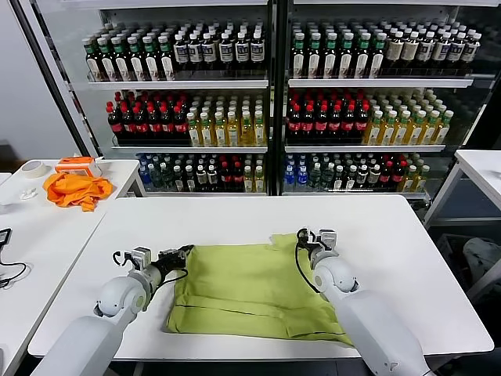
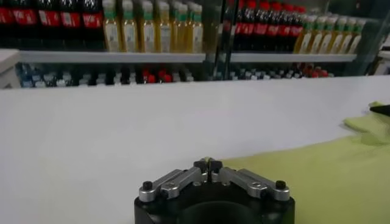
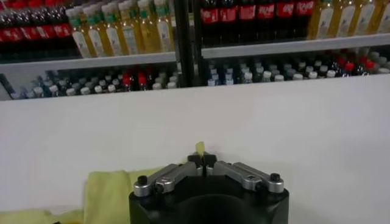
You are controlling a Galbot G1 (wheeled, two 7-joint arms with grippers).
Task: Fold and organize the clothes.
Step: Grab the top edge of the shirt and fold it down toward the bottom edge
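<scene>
the t-shirt (image 1: pixel 250 286) lies partly folded on the counter (image 1: pixel 391 235); left tool (image 1: pixel 186 251) and right tool (image 1: pixel 301 235) each pinch a far corner, more folding remains.

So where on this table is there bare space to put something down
Bare table runs between the lime T-shirt and the far edge by the drink shelves, and right of the shirt past the right gripper. It is crowded at the shirt's two far corners, where the left gripper and right gripper are shut on the fabric.
</scene>
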